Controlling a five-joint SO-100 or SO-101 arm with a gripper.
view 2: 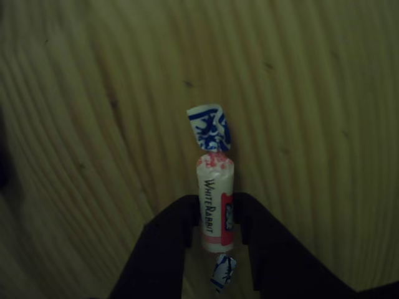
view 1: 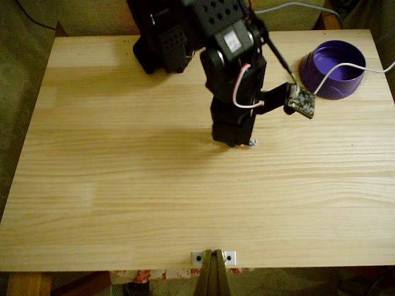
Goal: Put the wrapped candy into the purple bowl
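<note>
The end effector (view 2: 215, 233) is clamped on the wrapped candy (view 2: 215, 202): in the other view its two black fingers (view 2: 168, 249) press against the lower half of the sweet from left and right, with no gap on either side. The candy lies lengthwise between them, its white body printed with dark lettering and edged in red-pink. One twisted blue-and-white wrapper end fans out beyond the fingertips, and the other pokes out lower down between the fingers. Pale wood grain runs beneath it; whether the candy touches the wood or hangs just above it cannot be told.

In the fixed view the end effector (view 1: 237, 143) points straight down near the middle of the surface (view 1: 123, 185), with a small pale speck of the wrapped candy (view 1: 252, 143) at its lower right edge. The black arm (view 1: 231, 80) rises above it, carrying red and white wires, and a small circuit board (view 1: 300, 100) sticks out to its right on a bracket.

The purple bowl (view 1: 333, 71) stands at the far right corner of the surface, well apart from the end effector. A white cable (view 1: 345, 65) arches over the bowl's opening from the circuit board toward the right edge. A metal bracket (view 1: 213, 257) is fixed at the near edge.
</note>
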